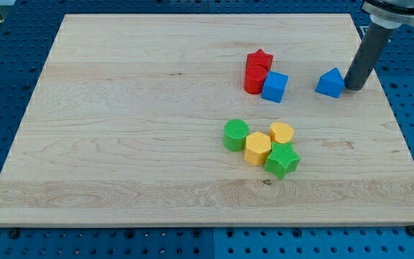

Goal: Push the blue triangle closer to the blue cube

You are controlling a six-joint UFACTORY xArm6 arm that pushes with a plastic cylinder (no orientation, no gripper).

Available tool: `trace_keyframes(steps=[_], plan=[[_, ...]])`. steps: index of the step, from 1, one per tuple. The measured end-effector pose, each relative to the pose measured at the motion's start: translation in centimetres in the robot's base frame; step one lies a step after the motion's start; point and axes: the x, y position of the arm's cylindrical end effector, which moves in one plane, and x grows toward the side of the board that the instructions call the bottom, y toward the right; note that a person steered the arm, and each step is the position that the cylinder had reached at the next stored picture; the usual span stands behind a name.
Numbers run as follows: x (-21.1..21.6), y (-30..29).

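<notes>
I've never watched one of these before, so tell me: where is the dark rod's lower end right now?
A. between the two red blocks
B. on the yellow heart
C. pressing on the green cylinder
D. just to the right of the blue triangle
D: my tip sits at the blue triangle's right side, with the blue cube farther to the view's left.

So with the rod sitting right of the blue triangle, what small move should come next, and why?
Probably a short push toward the view's left. My tip sits against the right side of the blue triangle block, and the blue cube lies further left at about the same height, with bare wooden board between them.
</notes>
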Motion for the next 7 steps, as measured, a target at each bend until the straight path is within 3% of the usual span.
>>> trace_keyframes(steps=[2,7], plan=[[2.1,-0.2],[-1.4,-10.5]])
